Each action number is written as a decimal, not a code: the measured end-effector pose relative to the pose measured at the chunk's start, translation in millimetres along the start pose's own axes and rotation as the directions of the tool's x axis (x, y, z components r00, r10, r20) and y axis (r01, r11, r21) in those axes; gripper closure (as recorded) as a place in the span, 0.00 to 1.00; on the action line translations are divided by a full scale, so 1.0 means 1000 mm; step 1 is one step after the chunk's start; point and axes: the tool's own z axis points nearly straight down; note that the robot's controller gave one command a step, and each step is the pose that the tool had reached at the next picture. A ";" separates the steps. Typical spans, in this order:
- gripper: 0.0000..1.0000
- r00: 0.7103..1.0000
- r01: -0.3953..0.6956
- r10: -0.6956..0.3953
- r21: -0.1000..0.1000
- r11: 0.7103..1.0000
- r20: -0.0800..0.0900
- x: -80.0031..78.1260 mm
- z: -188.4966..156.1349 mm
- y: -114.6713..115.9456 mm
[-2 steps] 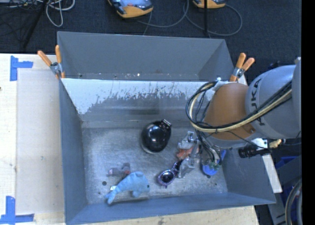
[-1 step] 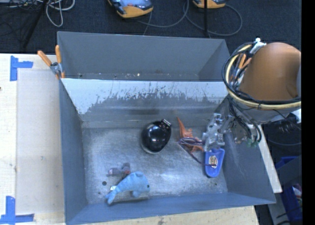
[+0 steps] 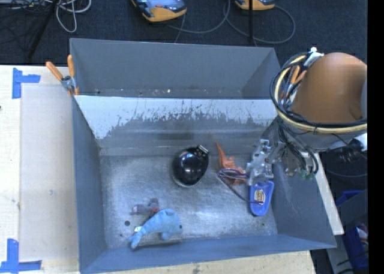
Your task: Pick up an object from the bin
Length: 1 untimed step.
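Observation:
My gripper [image 3: 261,160] hangs low at the right side of the bin, close to the right wall. Just below it lies a blue oblong thing with a yellow label [image 3: 261,198]; I cannot tell whether they touch. To the gripper's left are a small orange piece [image 3: 227,157] and a thin purple wire loop [image 3: 233,177] on the floor. A shiny black rounded thing [image 3: 190,166] rests further left, near the middle of the bin.
A light blue plush whale [image 3: 159,226] lies near the front left, with a small grey piece [image 3: 144,209] just behind it. The arm's orange dome and cables hang over the bin's right rim.

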 end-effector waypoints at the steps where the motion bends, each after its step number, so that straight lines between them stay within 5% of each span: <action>1: 0.00 0.998 0.069 -0.069 0.000 0.998 -0.004 -0.012 0.095 0.002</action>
